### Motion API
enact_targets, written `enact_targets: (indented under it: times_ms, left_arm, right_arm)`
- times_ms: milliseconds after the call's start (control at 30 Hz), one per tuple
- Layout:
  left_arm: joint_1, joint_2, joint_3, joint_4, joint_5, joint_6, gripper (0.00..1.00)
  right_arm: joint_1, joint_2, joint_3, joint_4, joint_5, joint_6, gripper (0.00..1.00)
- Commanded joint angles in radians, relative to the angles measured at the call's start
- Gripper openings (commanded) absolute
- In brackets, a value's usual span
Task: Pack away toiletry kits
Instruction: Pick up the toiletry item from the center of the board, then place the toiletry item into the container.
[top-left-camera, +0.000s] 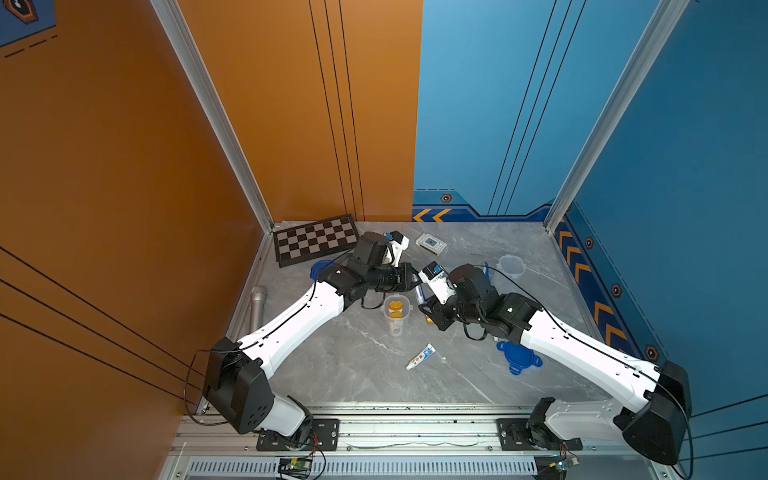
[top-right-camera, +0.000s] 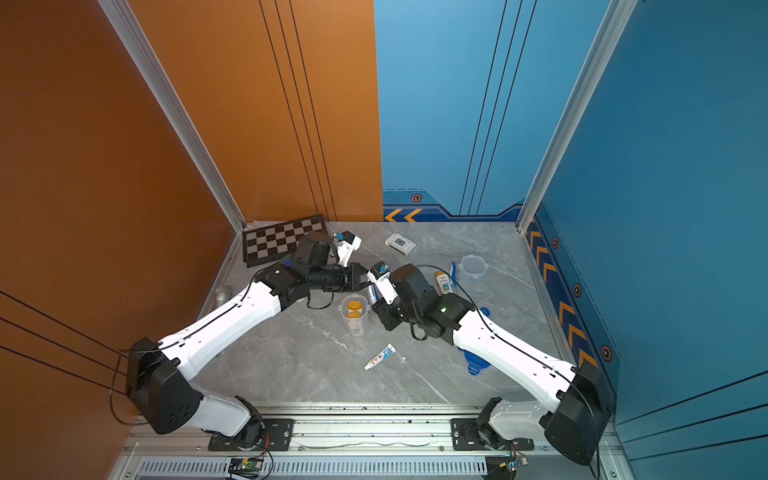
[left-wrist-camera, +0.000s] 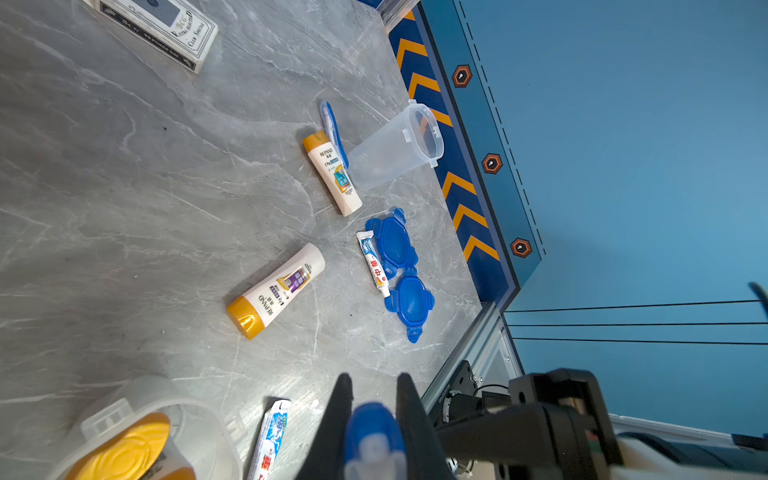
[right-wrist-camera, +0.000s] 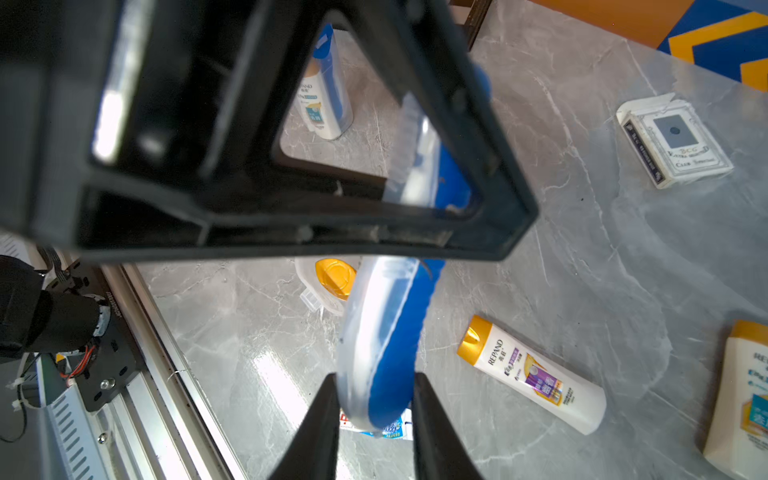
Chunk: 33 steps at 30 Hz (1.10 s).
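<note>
- Toothbrushes, 3: the held toothbrush (right-wrist-camera: 386, 332) is up off the counter (top-left-camera: 353, 374), beside the centre cup (top-left-camera: 395, 330). The loose toothbrush (left-wrist-camera: 332, 129) lies against the teal-label bottle (left-wrist-camera: 332, 174). A third seems to sit inside the lidded cup (right-wrist-camera: 328, 95).
- The left pincer (left-wrist-camera: 372, 378) is pinching one end of the held toothbrush.
- The right pincer (right-wrist-camera: 374, 376) flanks the other end, fingers close on both sides; cannot tell if they press.
- Cups, 3: centre cup upright and open, with the cupped bottle (top-left-camera: 395, 306) inside. Rear cup (left-wrist-camera: 386, 153) open and empty. Lidded cup partly hidden by the left arm, with a bottle inside.
- Bottles flat on the counter, 2: teal-label bottle, purple-label bottle (left-wrist-camera: 276, 291).
- Toothpaste tubes, 2: front tube (top-left-camera: 420, 357), side tube (left-wrist-camera: 374, 266).
- Loose blue lids, 2, side by side: first lid (left-wrist-camera: 392, 243) touching the side tube, second lid (left-wrist-camera: 411, 305).
</note>
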Motion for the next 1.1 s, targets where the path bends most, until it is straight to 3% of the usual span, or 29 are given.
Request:
enact_targets:
  times_ms: [0, 100, 267, 500, 700, 867, 1067]
  left_arm:
    - [0.022, -0.047, -0.034, -0.018, -0.032, 0.034, 0.0]
    - [0.01, -0.089, -0.039, -0.07, -0.136, 0.099, 0.0]
    - [-0.026, -0.156, -0.071, -0.122, -0.367, 0.179, 0.0]
    - [-0.105, -0.158, -0.095, -0.121, -0.559, 0.231, 0.0]
    - [-0.154, -0.102, -0.088, -0.09, -0.648, 0.245, 0.0]
    - [-0.17, -0.062, -0.092, -0.055, -0.689, 0.242, 0.0]
    - [-0.179, -0.044, -0.124, -0.002, -0.656, 0.216, 0.0]
  right_arm:
    - [-0.012, -0.001, 0.031, -0.069, 0.078, 0.032, 0.59]
    - [-0.041, -0.025, -0.016, -0.089, 0.075, 0.098, 0.74]
    - [-0.125, -0.089, -0.127, -0.104, 0.01, 0.22, 0.89]
    - [-0.188, -0.037, -0.194, -0.185, -0.009, 0.291, 0.89]
    - [-0.197, 0.017, -0.216, -0.192, -0.023, 0.336, 0.88]
    - [-0.199, 0.031, -0.226, -0.204, -0.034, 0.35, 0.89]
    - [-0.216, 0.025, -0.24, -0.207, -0.047, 0.355, 0.9]
